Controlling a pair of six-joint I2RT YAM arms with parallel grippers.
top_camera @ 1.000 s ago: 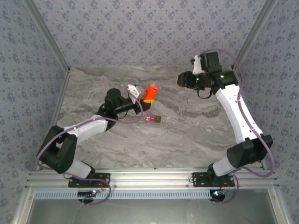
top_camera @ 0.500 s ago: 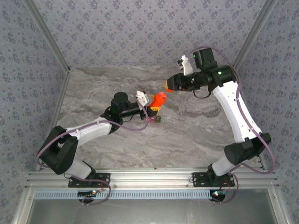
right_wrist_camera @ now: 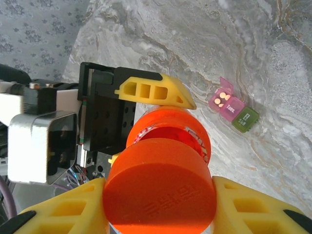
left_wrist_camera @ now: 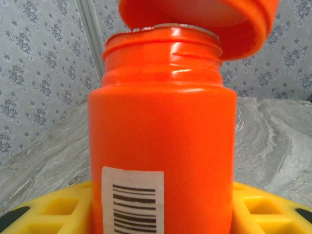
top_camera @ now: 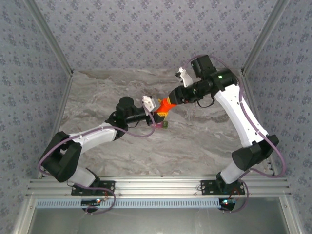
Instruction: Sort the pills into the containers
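Left gripper (left_wrist_camera: 161,214) seen clamped on orange-red cylindrical plastic bottle (left_wrist_camera: 161,141), yellow fingers (left_wrist_camera: 48,209) pressed to both sides, barcode label facing wrist camera. Right gripper (right_wrist_camera: 161,207) closed on round orange-red cap (right_wrist_camera: 160,183), cap held tilted right at open bottle mouth, not seated; touching or not, can't be told. Tiny pink and olive-green box of joined compartments (right_wrist_camera: 233,110) found on grey marbled tabletop (top_camera: 204,141), just beside left gripper, near bottle. Pink end open, two pale round pills (right_wrist_camera: 219,99) visible inside, green end shut
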